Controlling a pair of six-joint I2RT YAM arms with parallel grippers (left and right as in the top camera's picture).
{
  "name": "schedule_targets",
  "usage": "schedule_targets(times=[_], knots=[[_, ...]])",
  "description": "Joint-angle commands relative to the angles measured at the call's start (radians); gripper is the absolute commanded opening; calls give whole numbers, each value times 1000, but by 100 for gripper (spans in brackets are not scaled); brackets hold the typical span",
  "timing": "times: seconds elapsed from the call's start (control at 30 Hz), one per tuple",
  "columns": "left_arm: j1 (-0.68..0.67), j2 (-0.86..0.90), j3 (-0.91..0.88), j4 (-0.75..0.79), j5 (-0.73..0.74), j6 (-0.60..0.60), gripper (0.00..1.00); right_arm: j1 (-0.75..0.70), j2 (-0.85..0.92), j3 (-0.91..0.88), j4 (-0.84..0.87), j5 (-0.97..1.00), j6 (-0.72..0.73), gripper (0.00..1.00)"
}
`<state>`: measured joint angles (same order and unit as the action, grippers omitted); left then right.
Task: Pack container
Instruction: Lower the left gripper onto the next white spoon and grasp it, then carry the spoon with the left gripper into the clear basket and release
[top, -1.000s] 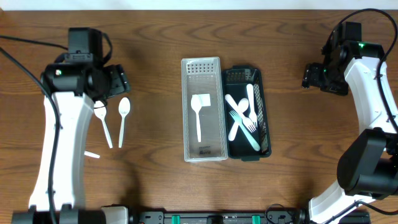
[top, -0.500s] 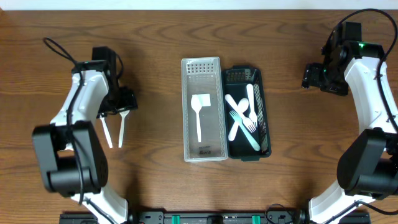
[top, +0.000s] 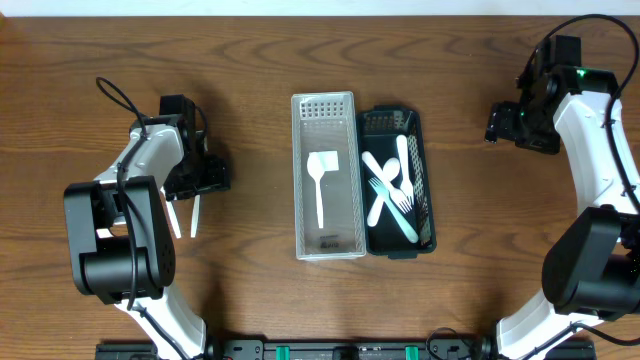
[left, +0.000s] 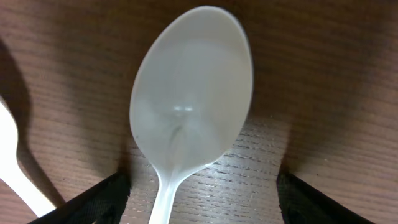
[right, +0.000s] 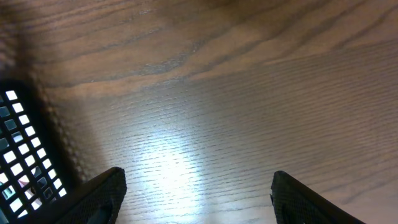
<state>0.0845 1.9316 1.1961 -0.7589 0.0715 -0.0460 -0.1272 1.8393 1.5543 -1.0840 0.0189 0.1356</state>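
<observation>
Left gripper (top: 203, 177) sits low over the spoon (left: 189, 106) at the left of the table (top: 260, 60). Its jaws are spread, one finger either side of the neck just below the bowl, with nothing gripped yet. Right gripper (top: 518, 124) hangs open and empty over bare wood to the right of the black container (top: 390, 110), which holds white cutlery. The clear tray (top: 297, 170) touches the container's left side. Risks, my reading: the spoon lies flat and thin on the wood, so closing pads may ride over it or squirt it out sideways. A second spoon (left: 15, 171) lies just beside it, and the finger on that side could nudge or trap it. Held so near the bowl, the long handle may swing and catch a container rim.
</observation>
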Motion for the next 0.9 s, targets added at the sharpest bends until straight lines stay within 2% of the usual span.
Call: schedule_targets(times=[0.0, 0.03, 0.07, 0.27, 0.47, 0.57, 0.7, 0.87], knots=[[4, 12, -21, -2, 0, 24, 66, -1, 0, -3, -3, 0, -14, 78], [4, 12, -21, -2, 0, 24, 51, -1, 0, -3, -5, 0, -14, 77], [4, 12, -21, -4, 0, 24, 42, -1, 0, -3, -5, 0, -14, 77], [4, 12, -21, -14, 0, 24, 31, -1, 0, -3, -5, 0, -14, 77], [4, 11, -21, -17, 0, 23, 10, -1, 0, -3, -5, 0, -14, 77], [4, 3, -20, -17, 0, 23, 6, -1, 0, -3, -5, 0, -14, 77], [-10, -42, -8, -29, 0, 23, 6, -1, 0, -3, -4, 0, -14, 77], [-91, -167, 87, -137, 0, 6, 6, -1, 0, -3, -4, 0, -14, 77]])
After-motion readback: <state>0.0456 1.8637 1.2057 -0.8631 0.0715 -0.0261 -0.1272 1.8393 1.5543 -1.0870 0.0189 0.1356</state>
